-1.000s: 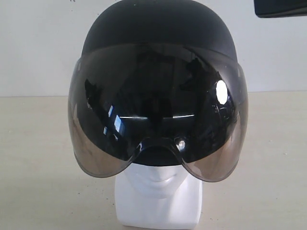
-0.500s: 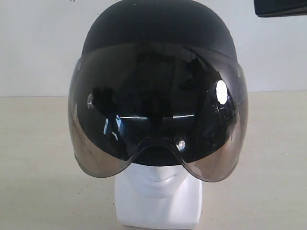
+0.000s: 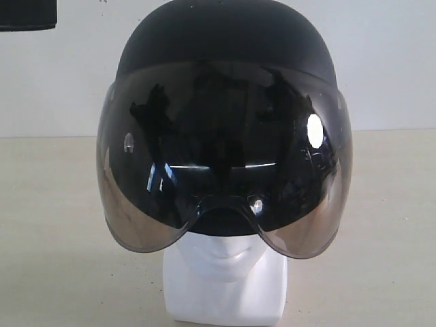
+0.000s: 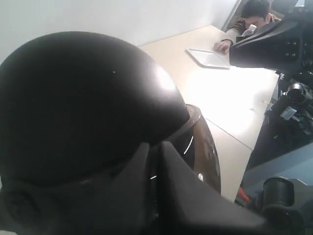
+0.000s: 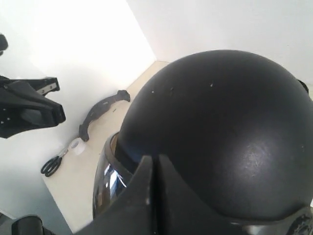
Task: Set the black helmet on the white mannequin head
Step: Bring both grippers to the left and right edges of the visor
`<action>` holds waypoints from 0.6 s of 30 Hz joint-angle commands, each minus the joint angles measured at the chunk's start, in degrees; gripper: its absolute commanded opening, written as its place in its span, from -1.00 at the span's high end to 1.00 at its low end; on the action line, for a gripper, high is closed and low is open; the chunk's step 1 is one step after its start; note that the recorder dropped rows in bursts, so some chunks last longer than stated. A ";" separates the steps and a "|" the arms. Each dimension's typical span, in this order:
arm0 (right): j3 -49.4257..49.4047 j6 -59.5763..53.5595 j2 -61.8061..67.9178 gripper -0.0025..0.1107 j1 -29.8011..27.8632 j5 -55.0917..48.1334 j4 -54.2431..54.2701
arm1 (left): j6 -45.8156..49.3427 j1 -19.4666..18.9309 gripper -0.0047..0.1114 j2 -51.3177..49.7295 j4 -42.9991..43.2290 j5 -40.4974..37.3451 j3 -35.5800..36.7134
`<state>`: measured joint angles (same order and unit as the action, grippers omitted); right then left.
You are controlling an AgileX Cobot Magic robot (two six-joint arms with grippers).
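One helmet [image 3: 225, 41], one mannequin head [image 3: 225, 283]

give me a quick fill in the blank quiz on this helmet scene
1. The black helmet sits on the ____ mannequin head.
2. In the right wrist view, a pair of ____ lies on the table beside a small white roll.
3. The left fingers and the right fingers are both ____ (open/shut), gripping nothing.

Missing words: white; scissors; shut.
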<state>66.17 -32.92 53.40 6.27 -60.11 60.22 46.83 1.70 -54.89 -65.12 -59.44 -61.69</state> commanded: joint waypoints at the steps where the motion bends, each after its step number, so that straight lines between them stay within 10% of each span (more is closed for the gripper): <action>1: 0.44 0.76 -0.18 0.96 0.15 1.36 2.08 | 3.04 0.28 0.84 -1.16 -3.75 -0.14 -1.28; 18: 0.44 -1.70 6.61 0.96 6.48 -1.70 1.50 | 6.72 10.88 0.84 -7.67 -2.57 4.88 -1.28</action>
<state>66.17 -34.02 59.42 10.23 -62.00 62.95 53.08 11.86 -62.55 -69.45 -55.67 -62.80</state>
